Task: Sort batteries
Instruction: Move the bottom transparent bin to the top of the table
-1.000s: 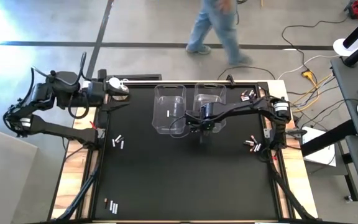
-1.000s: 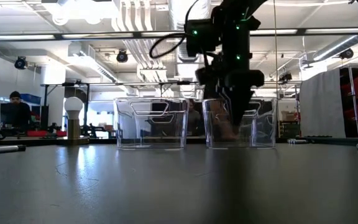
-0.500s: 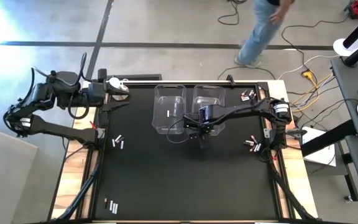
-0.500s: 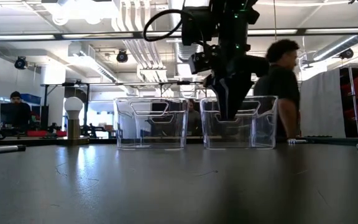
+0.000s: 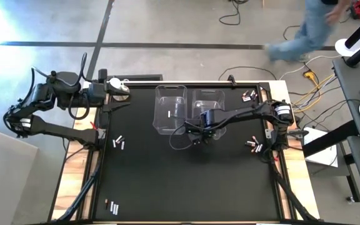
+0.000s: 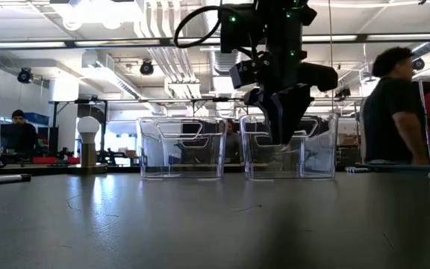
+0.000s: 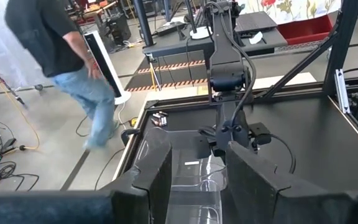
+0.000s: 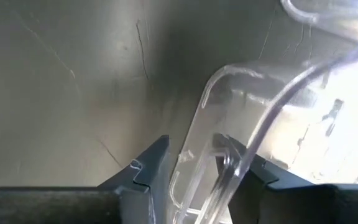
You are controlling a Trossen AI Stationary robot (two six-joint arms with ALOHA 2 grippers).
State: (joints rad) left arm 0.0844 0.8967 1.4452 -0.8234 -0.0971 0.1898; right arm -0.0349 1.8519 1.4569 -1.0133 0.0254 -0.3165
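Two clear plastic bins stand side by side at the far middle of the table, the left bin (image 5: 170, 109) and the right bin (image 5: 209, 105). My right gripper (image 5: 199, 134) points down at the right bin's near left corner and is open around its wall. My left gripper (image 5: 110, 89) hangs open and high over the table's far left corner, holding nothing. Small batteries lie on the mat in loose groups: at the left (image 5: 119, 143), near left (image 5: 111, 207), far right (image 5: 250, 96) and right (image 5: 255, 146). My right gripper (image 8: 191, 158) straddles the right bin's wall at its rounded near left corner (image 8: 194, 134), one finger outside and one finger (image 8: 238, 165) inside. The fingers come from above, pointing down. The bin (image 6: 290, 146) stands with its bottom on the table.
A metal knob with a white ball (image 6: 88, 142) stands at the table's far left. A person (image 6: 390, 112) walks on the floor beyond the far edge. The mat's middle and near part (image 5: 186, 181) is bare. Cables lie beyond the right edge.
My right gripper has shifted a little toward the table's left edge and rolled about its downward axis. The right bin has turned slightly on the table and shows wider in the low view. A person has walked across behind the table.
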